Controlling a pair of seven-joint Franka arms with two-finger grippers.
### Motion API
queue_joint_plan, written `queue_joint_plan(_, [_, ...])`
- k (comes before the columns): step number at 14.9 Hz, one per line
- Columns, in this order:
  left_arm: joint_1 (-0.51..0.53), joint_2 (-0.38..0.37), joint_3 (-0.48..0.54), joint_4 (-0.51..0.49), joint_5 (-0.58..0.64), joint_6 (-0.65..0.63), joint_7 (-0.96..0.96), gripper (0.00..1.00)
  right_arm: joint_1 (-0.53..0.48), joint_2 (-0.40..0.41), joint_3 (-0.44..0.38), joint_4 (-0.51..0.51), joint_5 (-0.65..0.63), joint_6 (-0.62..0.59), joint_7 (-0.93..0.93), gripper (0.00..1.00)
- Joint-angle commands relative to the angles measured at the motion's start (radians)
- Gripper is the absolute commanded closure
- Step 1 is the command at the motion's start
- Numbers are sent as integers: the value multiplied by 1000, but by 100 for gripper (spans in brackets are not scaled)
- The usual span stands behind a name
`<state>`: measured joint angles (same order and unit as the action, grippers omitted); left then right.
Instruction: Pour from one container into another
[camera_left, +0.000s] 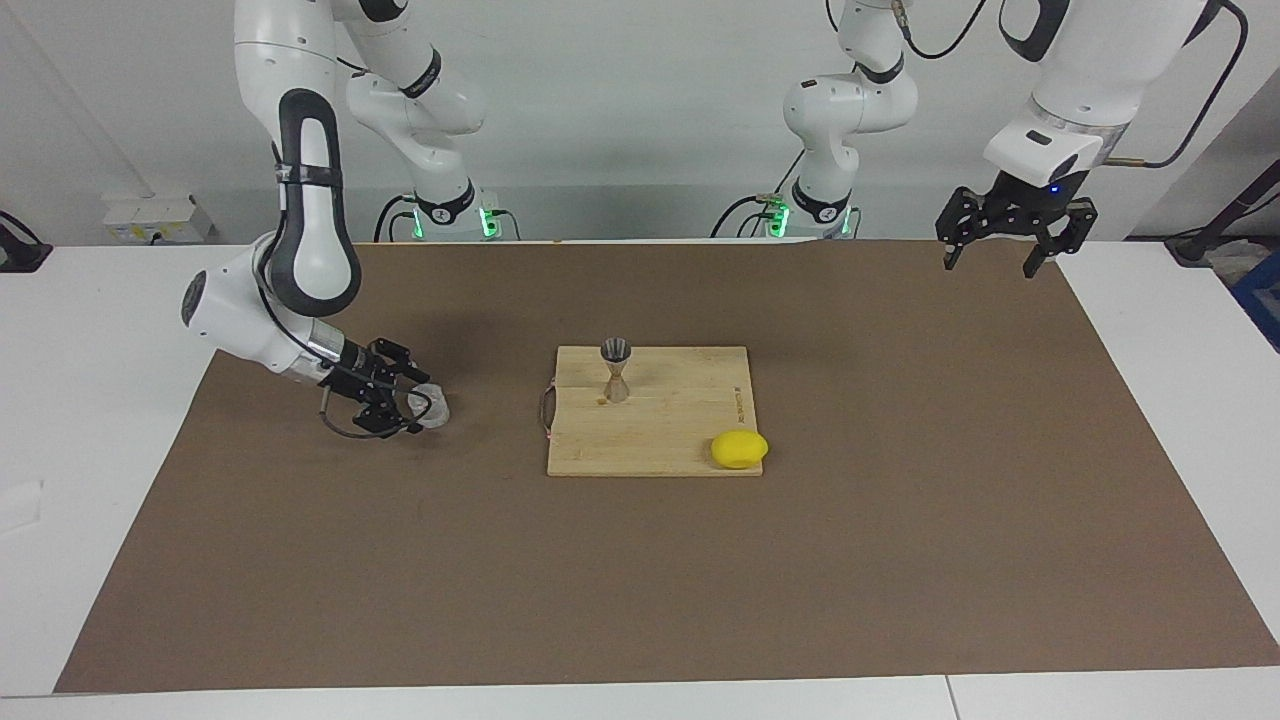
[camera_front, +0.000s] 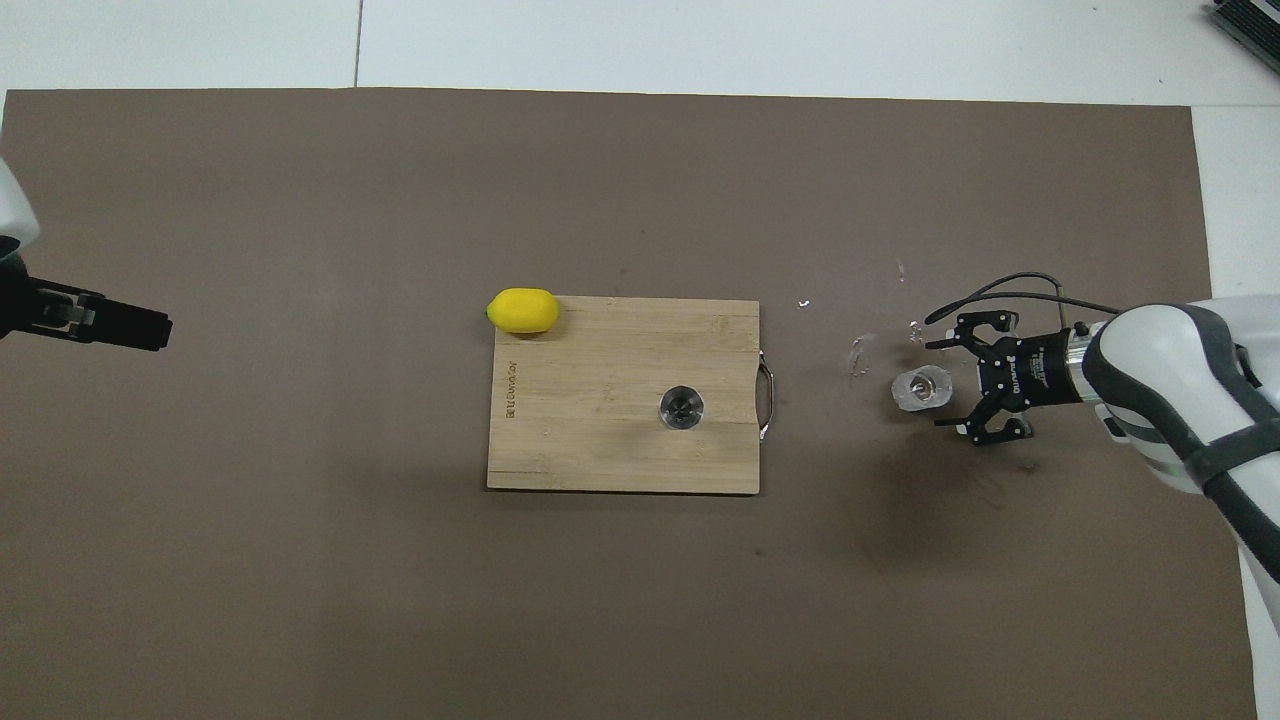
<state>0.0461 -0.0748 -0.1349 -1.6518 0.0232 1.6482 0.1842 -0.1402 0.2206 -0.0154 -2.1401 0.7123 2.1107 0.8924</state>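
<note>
1. In the facing view, your right hand (camera_left: 400, 400) sits low over the brown mat (camera_left: 900, 560), toward the right arm's end of the bench (camera_left: 100, 520). Its black fingers are spread wide, and the clear glass cup (camera_left: 432, 407) stands at their tips, thick-walled and cylindrical; you cannot tell whether they touch it.
2. Same view: the silver jigger (camera_left: 615, 370) stands upright on the pale wooden cutting board (camera_left: 650, 440), two metal cones joined at a narrow waist. A smooth yellow lemon (camera_left: 739, 449) rests at the board's corner farther from the robots, toward the left arm's end.
3. Your left hand (camera_left: 1010, 240) waits raised over the mat's edge at the left arm's end, fingers apart.
4. In the overhead view, the right hand (camera_front: 975, 385) opens toward the glass cup (camera_front: 922, 389), which is seen as a round transparent rim just at the gap's mouth, well apart from the cutting board (camera_front: 600, 400).
5. The jigger (camera_front: 681, 407) shows as a shiny circle on the grained board; the lemon (camera_front: 523, 310) overlaps the board's corner. The left hand (camera_front: 150, 328) appears as a dark bar.
</note>
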Motion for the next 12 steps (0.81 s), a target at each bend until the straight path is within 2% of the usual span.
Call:
queue_joint_plan(1, [5,-22,0,-16,-8,-8,-9,0,-27,-53,8,-34,-97,17,-107,0])
queue_joint_plan(4, [5,-22,0,-16,-8,-8,-9,0,-18,-90,9,-24,-199,17,-176,0])
queue_joint_plan(7, [5,-20,0,-16,-8,-8,-9,0,-6,-104,20,20,-457,9,-309,0])
queue_joint_plan(9, [5,-20,0,-16,-8,-8,-9,0,52,-127,20,40,-564,3,-439,0])
queue_joint_plan(12, [5,-20,0,-16,-8,-8,-9,0,121,-202,23,43,-635,-1,-512,0])
